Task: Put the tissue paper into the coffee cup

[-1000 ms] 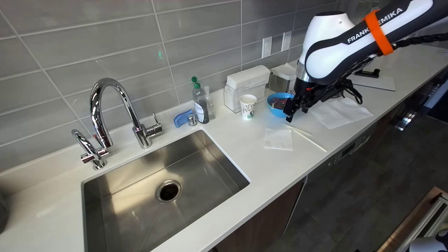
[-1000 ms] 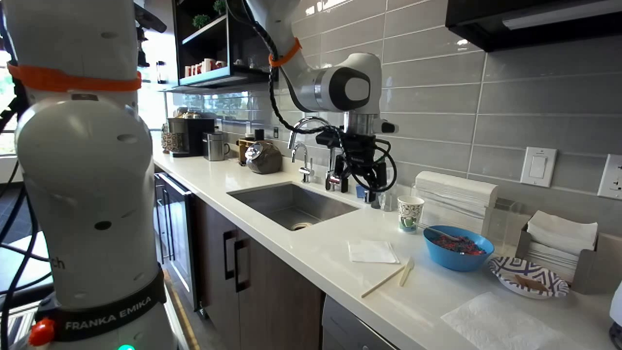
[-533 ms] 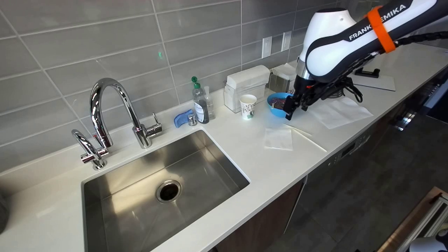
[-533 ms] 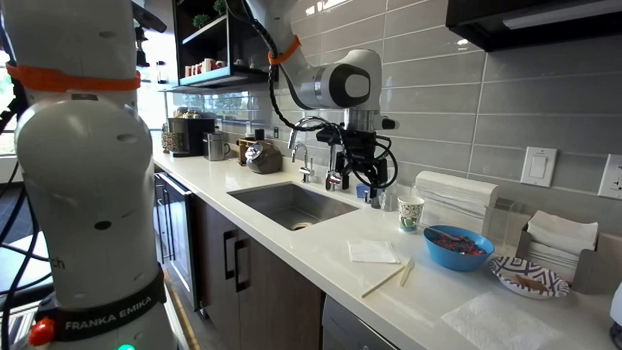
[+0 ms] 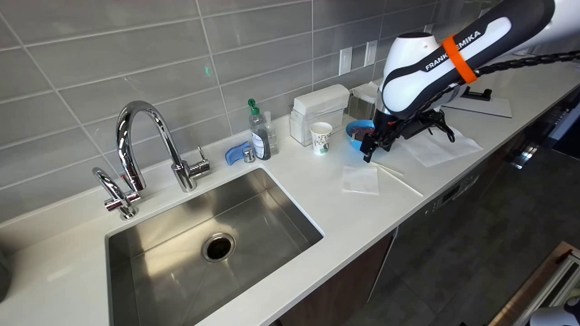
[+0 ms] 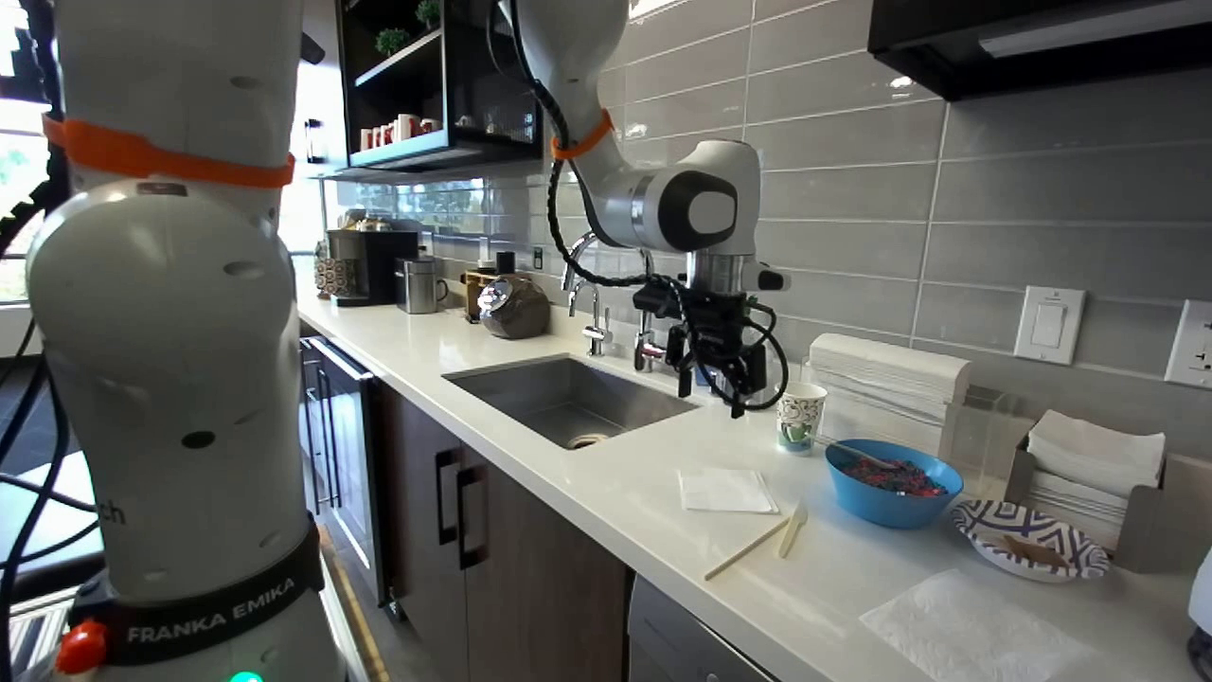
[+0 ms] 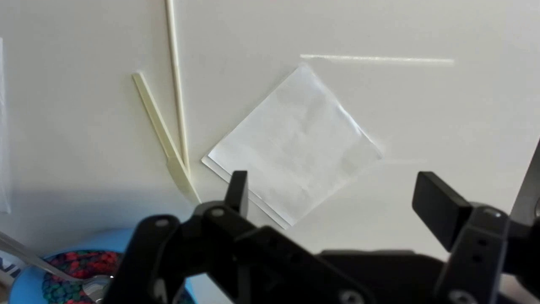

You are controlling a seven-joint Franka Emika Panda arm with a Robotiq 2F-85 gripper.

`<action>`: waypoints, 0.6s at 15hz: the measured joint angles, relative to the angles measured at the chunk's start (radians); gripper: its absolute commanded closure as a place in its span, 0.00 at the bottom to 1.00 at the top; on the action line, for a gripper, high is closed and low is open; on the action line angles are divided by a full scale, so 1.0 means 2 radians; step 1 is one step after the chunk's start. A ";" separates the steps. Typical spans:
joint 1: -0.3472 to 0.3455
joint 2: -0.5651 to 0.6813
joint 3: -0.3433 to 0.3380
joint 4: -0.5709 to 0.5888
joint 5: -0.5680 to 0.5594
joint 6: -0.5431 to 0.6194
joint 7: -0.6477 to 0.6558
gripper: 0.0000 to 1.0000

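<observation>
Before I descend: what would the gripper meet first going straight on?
Probably the tissue paper, lying ahead of the open gripper in the wrist view; depth is unclear, so the counter beside it could come first.

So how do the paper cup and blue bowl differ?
The paper cup is white and patterned; the blue bowl is plain. The cup is taller than wide; the bowl, wider than tall. The bowl holds a spoon and colored bits; nothing rises above the cup's rim. Both stand upright on the counter.

In both exterior views the counter carries the tissue paper, a stick and utensil at its right, the coffee cup farther back, a blue bowl right of that.
</observation>
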 measured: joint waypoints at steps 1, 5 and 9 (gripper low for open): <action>-0.001 0.014 0.000 0.006 0.002 0.007 -0.001 0.00; -0.004 0.069 0.001 0.031 0.009 0.034 -0.005 0.00; -0.010 0.117 0.002 0.055 0.009 0.056 -0.005 0.00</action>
